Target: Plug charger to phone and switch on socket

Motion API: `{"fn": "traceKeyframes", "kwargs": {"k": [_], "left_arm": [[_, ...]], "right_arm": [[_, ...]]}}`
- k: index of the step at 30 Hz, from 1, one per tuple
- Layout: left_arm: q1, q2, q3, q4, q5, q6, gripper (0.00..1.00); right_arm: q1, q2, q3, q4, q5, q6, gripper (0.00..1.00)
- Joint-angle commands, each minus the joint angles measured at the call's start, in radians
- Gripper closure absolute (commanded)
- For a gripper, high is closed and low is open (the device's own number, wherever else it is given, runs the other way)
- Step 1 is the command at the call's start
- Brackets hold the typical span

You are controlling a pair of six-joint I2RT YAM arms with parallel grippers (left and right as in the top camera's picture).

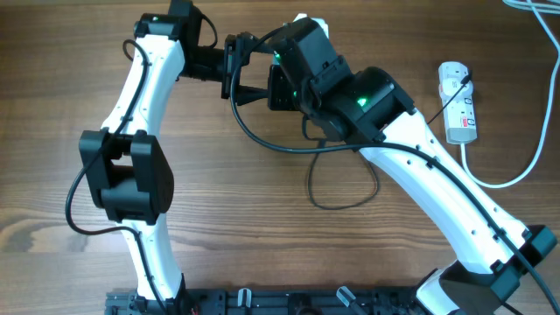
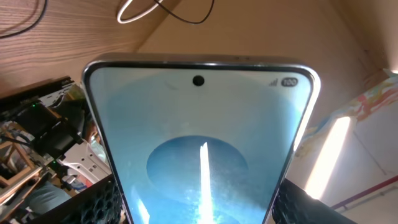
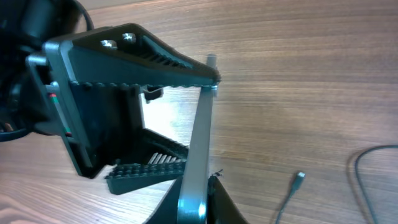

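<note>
Right gripper, pinching phone [image 2: 199, 143], near far edge; left gripper crowds it, open. Charger [image 3: 297, 180] loose mid-table; socket [image 1: 458, 103], far-right corner.

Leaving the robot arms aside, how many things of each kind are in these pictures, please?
phone: 1
socket: 1
cables: 2 (black charger, white lead)
Total: 4
</note>
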Motion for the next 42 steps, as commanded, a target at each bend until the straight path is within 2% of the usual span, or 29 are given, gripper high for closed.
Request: {"fn": "traceKeyframes", "kwargs": {"k": [1,5,7,8,9,14,18,20,22,23,25,29,33,42], "left_arm": [[0.002,-0.033,0.002,0.003,0.058,-0.005,0.22],[0.002,-0.033,0.002,0.003,0.058,-0.005,0.19],[0.002,-0.033,0.002,0.003,0.057,-0.005,0.11],[0.002,-0.033,0.002,0.003,0.057,-0.005,0.02],[0.002,-0.033,0.002,0.003,0.056,-0.005,0.00],[0.002,-0.033,0.002,0.003,0.038,-0.005,0.00],[0.003,-0.033,0.002,0.003,-0.034,-0.005,0.00],[0.003,-0.033,0.002,0.003,-0.053,-0.005,0.06],[0.003,-0.033,0.002,0.003,-0.052,-0.011,0.13],[0.003,-0.033,0.002,0.003,-0.052,-0.031,0.21],[0.003,-0.033,0.002,0.003,-0.052,-0.081,0.30],[0.003,-0.033,0.002,0.003,-0.046,-0.140,0.34],[0.002,-0.033,0.002,0.003,0.005,-0.140,0.34],[0.002,-0.033,0.002,0.003,0.016,-0.140,0.28]], "right_arm": [[0.004,0.014,0.006,0.010,0.001,0.000,0.96],[0.004,0.014,0.006,0.013,0.002,0.010,0.96],[0.001,0.013,0.007,0.018,0.009,0.097,0.96],[-0.002,0.013,0.007,0.022,0.010,0.133,0.96],[-0.007,0.013,0.007,0.026,0.014,0.192,0.96],[-0.046,0.009,0.007,0.024,0.047,0.599,0.96],[-0.076,-0.005,0.007,0.023,0.046,0.797,0.96],[-0.087,-0.017,0.007,0.016,0.045,0.900,0.96],[-0.089,-0.024,0.007,0.016,0.045,0.952,0.96],[-0.089,-0.024,0.007,0.017,0.042,0.968,0.95],[-0.088,-0.024,0.007,0.017,0.020,0.982,0.96],[-0.088,-0.024,0.006,0.002,-0.007,1.019,0.96],[-0.088,-0.023,0.006,-0.052,-0.008,1.172,0.96],[-0.088,-0.021,0.006,0.000,-0.096,1.184,0.95]]}}
